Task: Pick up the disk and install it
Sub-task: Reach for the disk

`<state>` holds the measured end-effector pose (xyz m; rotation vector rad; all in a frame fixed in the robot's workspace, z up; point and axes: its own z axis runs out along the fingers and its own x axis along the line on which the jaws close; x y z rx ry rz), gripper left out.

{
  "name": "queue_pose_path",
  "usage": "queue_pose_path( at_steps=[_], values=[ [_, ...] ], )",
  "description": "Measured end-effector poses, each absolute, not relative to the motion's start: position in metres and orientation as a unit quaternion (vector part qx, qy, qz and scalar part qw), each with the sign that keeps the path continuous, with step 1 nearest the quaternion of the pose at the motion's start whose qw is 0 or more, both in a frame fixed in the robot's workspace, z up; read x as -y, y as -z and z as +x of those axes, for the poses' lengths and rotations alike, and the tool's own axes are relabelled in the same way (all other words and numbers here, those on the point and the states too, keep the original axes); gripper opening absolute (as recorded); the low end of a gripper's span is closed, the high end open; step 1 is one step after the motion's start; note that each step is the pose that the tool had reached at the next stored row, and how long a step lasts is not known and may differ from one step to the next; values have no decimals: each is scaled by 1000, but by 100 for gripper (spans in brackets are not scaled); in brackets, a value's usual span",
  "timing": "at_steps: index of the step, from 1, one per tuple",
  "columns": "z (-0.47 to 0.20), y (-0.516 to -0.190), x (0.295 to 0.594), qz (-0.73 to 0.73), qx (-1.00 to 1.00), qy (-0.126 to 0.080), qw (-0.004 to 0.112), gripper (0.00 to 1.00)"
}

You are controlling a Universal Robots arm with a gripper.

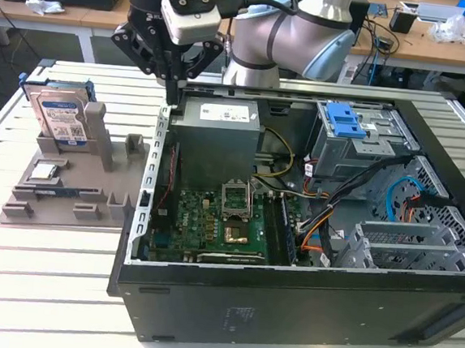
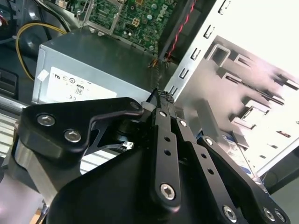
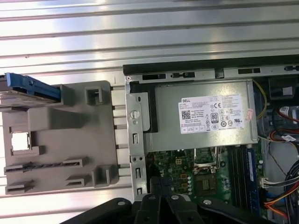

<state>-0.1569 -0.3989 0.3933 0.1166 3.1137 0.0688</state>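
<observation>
The disk (image 1: 62, 118) stands upright on its edge in a slot of the grey holder (image 1: 93, 186), on the exterior view's left, showing its blue-and-white label. In the first wrist view the disk (image 3: 25, 88) is seen edge-on with its blue rail. My gripper (image 1: 172, 94) hangs shut and empty over the computer case's side wall, between the holder and the power-supply box (image 1: 220, 116). The disk is well off to its left in the exterior view. Its black fingers meet at the tips in both wrist views (image 2: 163, 95) (image 3: 160, 183).
The open computer case (image 1: 286, 301) holds the motherboard (image 1: 212, 221), cables and a drive cage with a blue latch (image 1: 347, 119). A small silver chip (image 1: 44, 171) lies in the holder. The slatted metal table (image 1: 43, 288) spreads around it, with desks behind.
</observation>
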Motion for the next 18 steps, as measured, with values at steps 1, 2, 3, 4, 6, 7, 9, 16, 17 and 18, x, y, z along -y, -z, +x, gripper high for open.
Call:
queue_pose_path(
  at_steps=[1, 2, 3, 4, 6, 7, 9, 16, 17, 18],
  values=[
    [-159, -393, 399, 37, -999, -22, 12, 10],
    [-162, -393, 399, 37, -999, -22, 12, 10],
    [-165, -393, 399, 37, -999, -22, 12, 10],
    [-168, -393, 399, 37, -999, -22, 12, 10],
    [-174, -393, 399, 37, -999, -22, 12, 10],
    [-176, -393, 399, 37, -999, -22, 13, 10],
    [-183, -393, 399, 37, -999, -22, 12, 10],
    [-201, -393, 399, 37, -999, -22, 12, 10],
    [-202, -393, 399, 37, -999, -22, 12, 10],
    [-204, -393, 399, 37, -999, -22, 12, 10]
  ],
)
